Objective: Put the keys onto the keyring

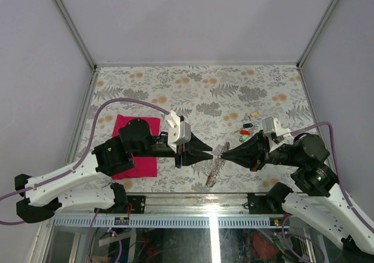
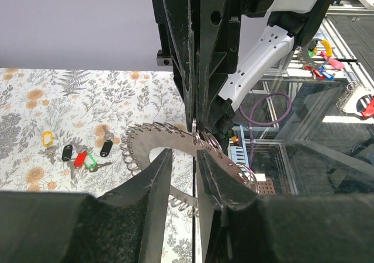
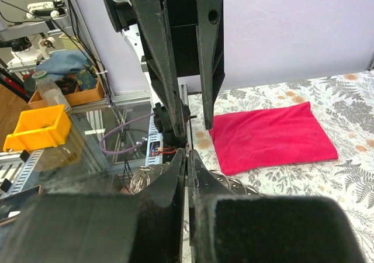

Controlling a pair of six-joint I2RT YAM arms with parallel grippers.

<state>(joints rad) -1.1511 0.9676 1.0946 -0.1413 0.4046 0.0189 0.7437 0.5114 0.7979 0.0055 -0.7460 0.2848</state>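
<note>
The keyring (image 2: 146,141) is a flat silvery ring edged with many small loops, held up on edge over the table. My right gripper (image 3: 187,153) is shut on its rim, and loops (image 3: 139,180) show on both sides of the jaws. From above, the keyring (image 1: 215,170) hangs below the two meeting grippers. My left gripper (image 2: 184,153) faces it tip to tip, open by a narrow gap, its fingertips at the ring's inner hole and holding nothing. The keys (image 2: 82,156), with red, black and green heads, lie on the table behind the ring, and from above the keys (image 1: 246,132) are beside my right arm.
A magenta cloth (image 1: 135,146) lies flat under my left arm, and the cloth (image 3: 272,134) fills the middle right of the right wrist view. A yellow tag (image 2: 48,138) lies near the keys. The table's near edge with its metal rail (image 1: 193,207) runs just below the grippers.
</note>
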